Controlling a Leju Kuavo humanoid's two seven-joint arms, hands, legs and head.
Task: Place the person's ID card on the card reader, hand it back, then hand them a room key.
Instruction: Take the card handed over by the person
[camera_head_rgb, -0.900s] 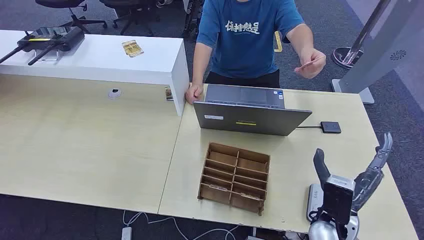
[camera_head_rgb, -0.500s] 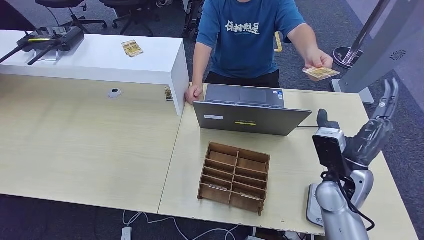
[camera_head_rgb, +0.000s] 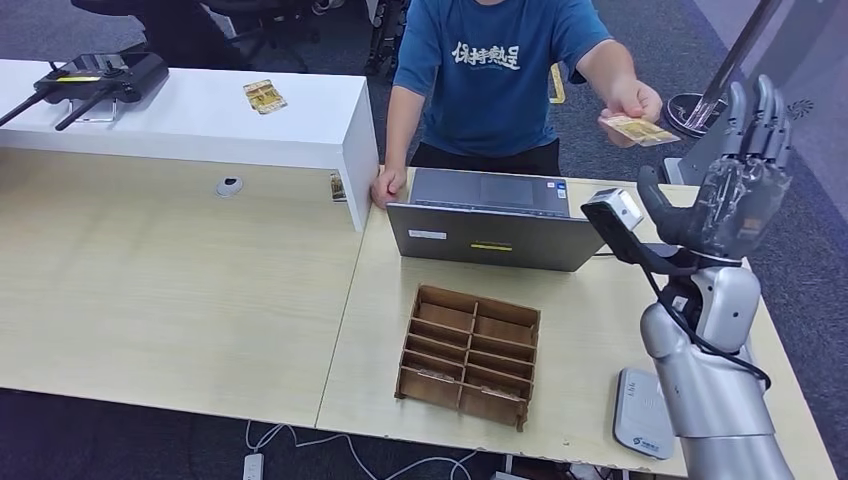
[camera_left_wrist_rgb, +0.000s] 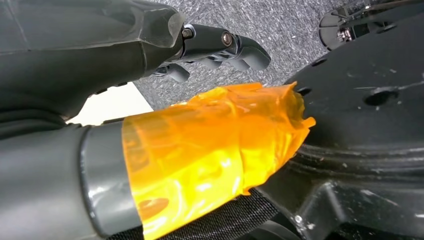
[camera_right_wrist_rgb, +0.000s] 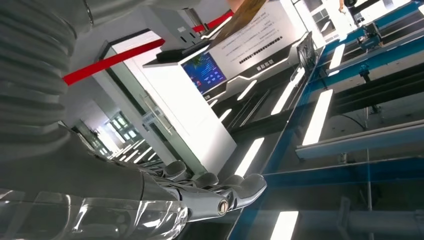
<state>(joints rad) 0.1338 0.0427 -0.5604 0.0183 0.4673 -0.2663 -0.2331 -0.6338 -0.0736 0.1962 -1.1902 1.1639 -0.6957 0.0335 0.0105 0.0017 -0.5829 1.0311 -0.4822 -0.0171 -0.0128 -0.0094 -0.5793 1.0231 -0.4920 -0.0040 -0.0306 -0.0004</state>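
The right robot hand (camera_head_rgb: 738, 195) was raised above the far right part of the desk (camera_head_rgb: 180, 270), its fingers straight, apart and pointing up, with nothing in them. It stood just beyond the right corner of the laptop (camera_head_rgb: 500, 220), which I take as the landmark here. Across the desk behind the laptop, a person in a blue shirt (camera_head_rgb: 500, 70) held out the ID card (camera_head_rgb: 640, 129) flat in one hand (camera_head_rgb: 628, 100); the card was to the left of the right robot hand's fingertips and not touching them. The person's other hand (camera_head_rgb: 388, 186) rested on the desk at the laptop's left rear corner.

The card reader (camera_head_rgb: 643, 412), a pale flat pad, lay on the desk well in front of the laptop and to its right, near the front edge, beside the silver right arm. A wooden divided tray (camera_head_rgb: 470, 355) sat in front of the laptop. A small black box (camera_head_rgb: 661, 253) lay on its cable to the laptop's right.

In the left wrist view the left robot hand (camera_left_wrist_rgb: 210, 47) hung over grey carpet with its fingers curled in around nothing, the thumb wrapped in orange tape (camera_left_wrist_rgb: 215, 145).
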